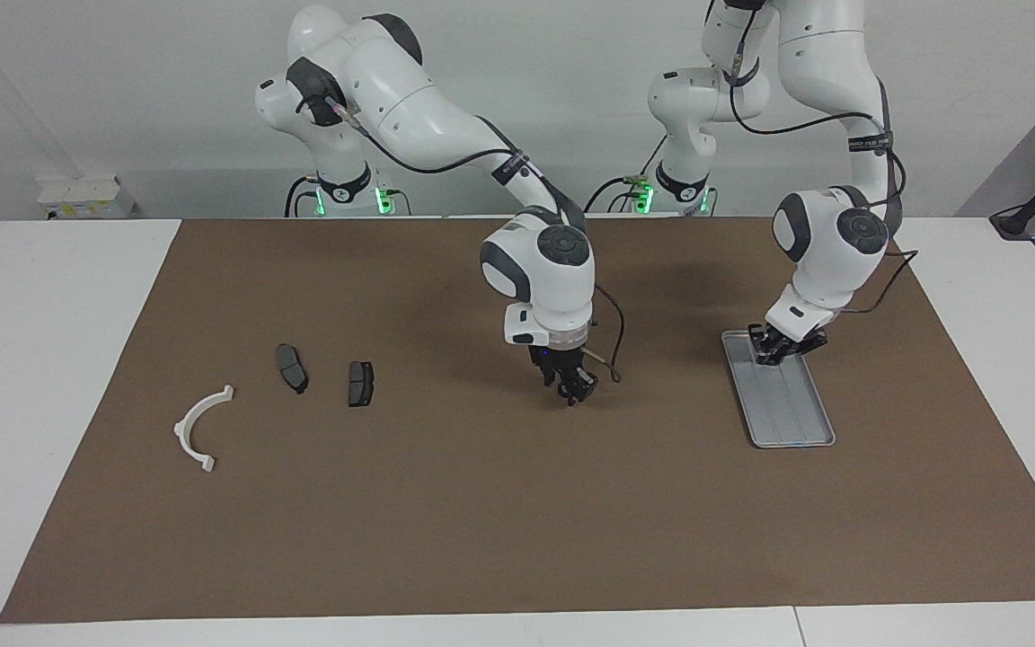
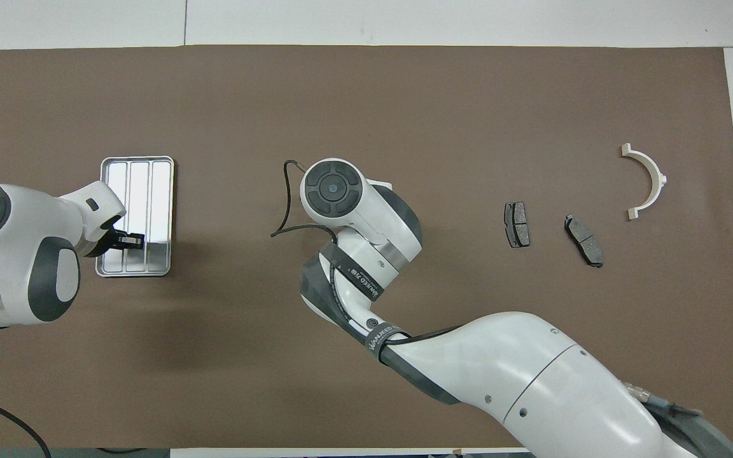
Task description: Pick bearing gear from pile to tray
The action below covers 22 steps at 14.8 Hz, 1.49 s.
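Brown mat (image 1: 482, 503) covers most of the white table (image 1: 50, 359), matte and flat. On it, toward the left arm's end, we see the tray (image 1: 791, 418): silver metal, rectangular, rounded corners, low rim, lengthwise ridges splitting it into lanes. Its floor looks bare apart from what sits under the left gripper (image 1: 774, 352), which is down at the tray end nearer the robots. In the overhead view we see something small and dark between its fingers (image 2: 130, 240), so it looks clamped on a small piece; we cannot tell what that piece is.

Right gripper (image 1: 571, 388) hangs over bare mat around the middle of the table, between tray and pile. We cannot tell if its fingers are apart or together; a black cable (image 1: 612, 346) loops beside it.

Pile sits toward the right arm's end, spread loose, parts well apart. White plastic arc (image 1: 199, 429): thin semicircle with small tabs at both ends, lying flat. Two dark grey brake pads (image 1: 291, 367) (image 1: 360, 383): flat, blocky, dull surface, side by side, nearer the robots than the arc. We make out no bearing gear on the mat.
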Each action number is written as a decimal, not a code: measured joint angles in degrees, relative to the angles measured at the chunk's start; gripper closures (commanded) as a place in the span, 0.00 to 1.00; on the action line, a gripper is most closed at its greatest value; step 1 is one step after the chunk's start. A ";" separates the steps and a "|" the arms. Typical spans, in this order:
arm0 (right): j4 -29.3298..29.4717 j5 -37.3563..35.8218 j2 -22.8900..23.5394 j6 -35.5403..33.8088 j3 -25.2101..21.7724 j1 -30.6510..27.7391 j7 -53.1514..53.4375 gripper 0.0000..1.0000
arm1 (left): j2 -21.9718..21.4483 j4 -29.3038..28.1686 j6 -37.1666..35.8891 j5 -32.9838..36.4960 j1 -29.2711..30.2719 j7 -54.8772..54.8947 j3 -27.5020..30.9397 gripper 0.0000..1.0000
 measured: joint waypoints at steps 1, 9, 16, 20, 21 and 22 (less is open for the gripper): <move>0.35 0.00 -0.60 -0.74 0.01 -0.97 0.00 0.00 | 0.02 0.01 0.03 0.00 0.00 0.00 -0.06 0.23; 1.02 4.63 -11.44 -12.21 0.68 -13.09 -26.13 0.00 | -0.45 16.62 -15.23 -0.33 -10.20 -18.97 -1.48 0.17; 0.99 5.05 -13.14 -16.04 0.71 -24.04 -66.91 0.00 | 1.92 18.72 -14.18 -0.25 -31.53 -47.57 -1.82 0.17; 1.00 5.06 -13.64 -17.18 0.70 -28.18 -83.29 0.00 | 8.51 19.03 -7.95 1.61 -35.52 -53.83 -1.66 0.18; 0.99 5.06 -13.82 -17.39 0.67 -28.98 -86.27 0.00 | 10.29 19.55 -6.79 1.90 -35.72 -54.58 -1.67 0.18; 0.99 5.06 -14.16 -18.07 0.60 -29.73 -88.82 0.00 | 11.87 20.40 -6.23 1.93 -35.73 -54.83 -1.64 0.19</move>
